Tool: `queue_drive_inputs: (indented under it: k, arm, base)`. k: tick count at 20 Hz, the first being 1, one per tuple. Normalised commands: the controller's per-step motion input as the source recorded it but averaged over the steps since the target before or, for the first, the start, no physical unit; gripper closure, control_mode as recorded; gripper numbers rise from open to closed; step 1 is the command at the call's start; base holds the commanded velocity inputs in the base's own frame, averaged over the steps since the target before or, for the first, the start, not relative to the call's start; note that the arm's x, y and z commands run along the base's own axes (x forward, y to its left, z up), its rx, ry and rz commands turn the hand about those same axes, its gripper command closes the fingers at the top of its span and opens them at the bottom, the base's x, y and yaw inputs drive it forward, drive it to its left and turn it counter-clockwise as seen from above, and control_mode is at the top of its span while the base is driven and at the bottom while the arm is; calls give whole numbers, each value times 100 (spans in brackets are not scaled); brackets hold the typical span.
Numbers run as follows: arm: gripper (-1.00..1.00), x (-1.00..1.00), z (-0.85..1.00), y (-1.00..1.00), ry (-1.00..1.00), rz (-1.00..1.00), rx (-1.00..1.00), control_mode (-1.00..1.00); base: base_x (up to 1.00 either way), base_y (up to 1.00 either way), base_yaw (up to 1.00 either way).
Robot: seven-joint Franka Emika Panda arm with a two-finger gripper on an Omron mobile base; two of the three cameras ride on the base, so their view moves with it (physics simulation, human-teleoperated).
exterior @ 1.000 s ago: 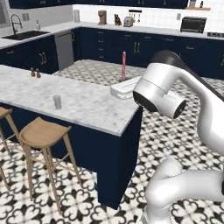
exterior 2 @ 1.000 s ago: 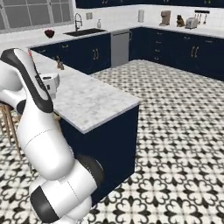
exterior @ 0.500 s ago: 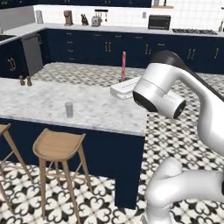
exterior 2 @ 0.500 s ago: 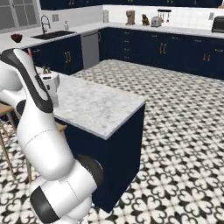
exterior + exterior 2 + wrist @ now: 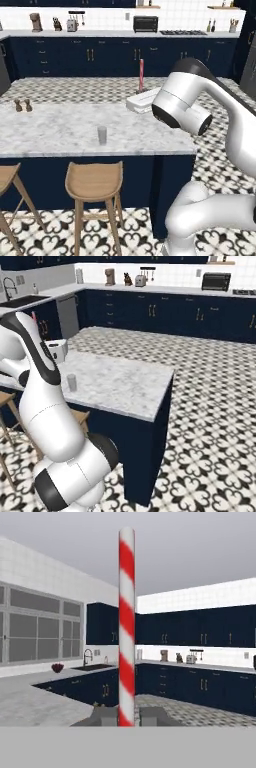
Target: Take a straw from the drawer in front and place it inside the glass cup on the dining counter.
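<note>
red-and-white stripes wind up the straw, which stands as a tall column through the middle of the hand view, its lower end pinched between the two dark fingertips at the bottom of the frame. the gripper is closed on the straw, a fingertip on either side of it.

in the left base view the straw shows as a thin pink-red stick standing upright just right of centre in the upper half of the frame, rising above the white hand, which lies over the far right part of the dining counter. the arm's big white and dark elbow sits right of centre and hides the fingers there.

the glass cup stands upright on the marble slab, a little left of centre in that frame, near the front edge and well apart from the straw. two small dark shakers stand at the left of the frame on the far side of the counter. two wooden stools sit against the navy base in the lower left.

in the right base view the cup is at the left of the frame on the counter, just right of the white arm. a short pink tip of the straw shows above the arm in the upper left. navy cabinets and a worktop with a toaster and a dark oven run along the top of the frame.
</note>
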Motion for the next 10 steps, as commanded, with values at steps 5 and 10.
queue_drive_inputs:
  k: [5, 10]
  arm:
    - [100, 0, 0, 0, 0, 0, 0, 100]
    - [100, 0, 0, 0, 0, 0, 0, 100]
  base:
    - [2, 97, -44]
    - [15, 55, -46]
